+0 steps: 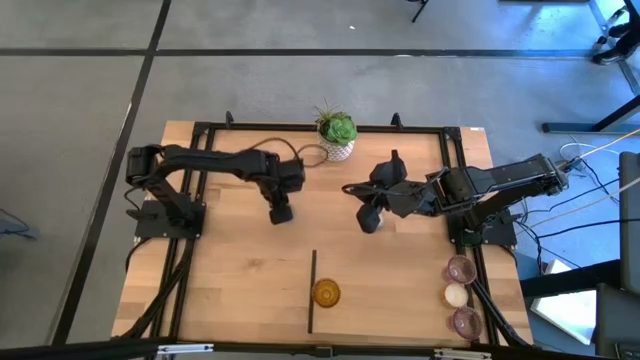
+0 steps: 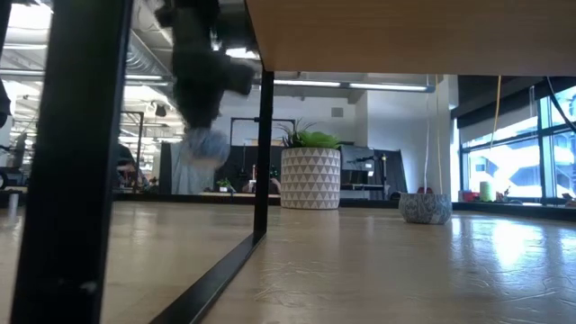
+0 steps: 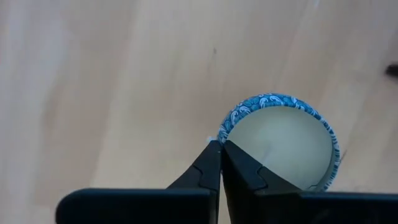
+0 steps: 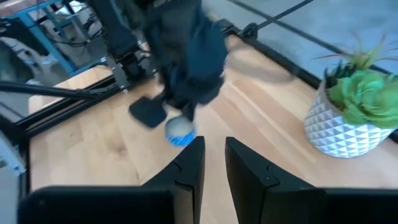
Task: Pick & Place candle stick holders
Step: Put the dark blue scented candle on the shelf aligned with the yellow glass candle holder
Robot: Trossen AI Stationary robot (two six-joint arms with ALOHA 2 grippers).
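While the left gripper (image 3: 221,163) is pinched tight on the rim of a small round holder with a blue paisley-patterned wall and a pale cream inside (image 3: 280,140), the arm hangs over the middle of the wooden table (image 1: 240,290), in front of the white diamond-patterned pot with the green plant (image 1: 337,137). In the left wrist view the two dark fingers meet on the rim at its near edge, so only a thin bite of wall is caught. The right wrist view shows the same holder (image 4: 180,132) under the left arm; it has cleared the wood.

The right gripper (image 4: 213,163) hovers just right of centre, its fingers a little apart with nothing between them. Another patterned cup (image 2: 425,208) sits on the table in the low view.

Four holders are seen toward the front: an amber glass cup (image 1: 326,293) beside a thin dark bar (image 1: 313,290), and along the right edge a mauve cup (image 1: 459,268), a cream cup (image 1: 456,295) and a second mauve cup (image 1: 466,320), in a row almost touching.

A rim pinch like this probably lets the cup swing, so the carry should be slow and level, the wrist kept vertical, lifting clear before moving sideways. Set it down flat, well clear of its neighbours, and open only once the base rests.
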